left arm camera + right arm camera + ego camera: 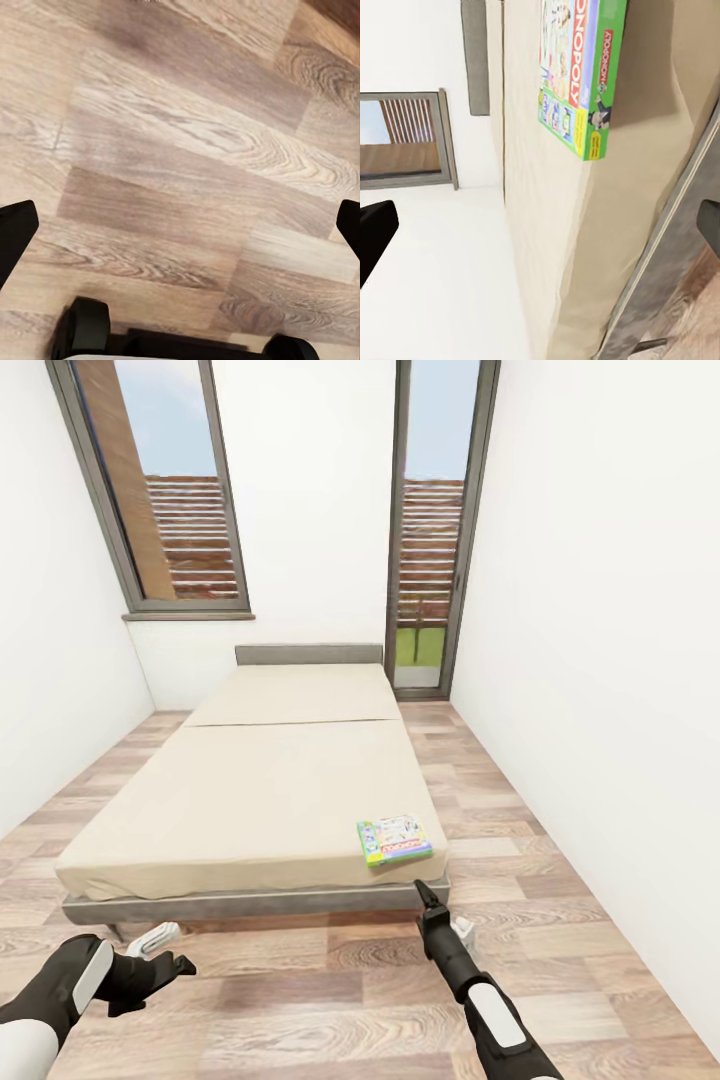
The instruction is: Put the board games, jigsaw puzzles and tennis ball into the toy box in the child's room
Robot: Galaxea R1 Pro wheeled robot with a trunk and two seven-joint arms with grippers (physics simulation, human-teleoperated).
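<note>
While we faced the foot of the bed (250, 800) in a narrow white room, one green and white board game (395, 840) lay flat on the beige mattress, at the near corner on our right side, close to the edge. Nothing touched it. Our right gripper (428, 895) hung just below and in front of that corner, near the dark grey frame, apart from the game; through the right wrist camera we saw the game (577, 82) ahead on the mattress, and the two dark fingertips (375, 232) sat at opposite edges of the picture, so the claw was spread wide and held nothing. Our left gripper (170, 955) hovered low over the wooden floor (330, 1000) off the bed's near left corner, well apart from the game. Its wrist camera looked down at bare planks (187, 165), with the fingertips (13, 236) far apart at either side, so that claw was spread and empty too.
</note>
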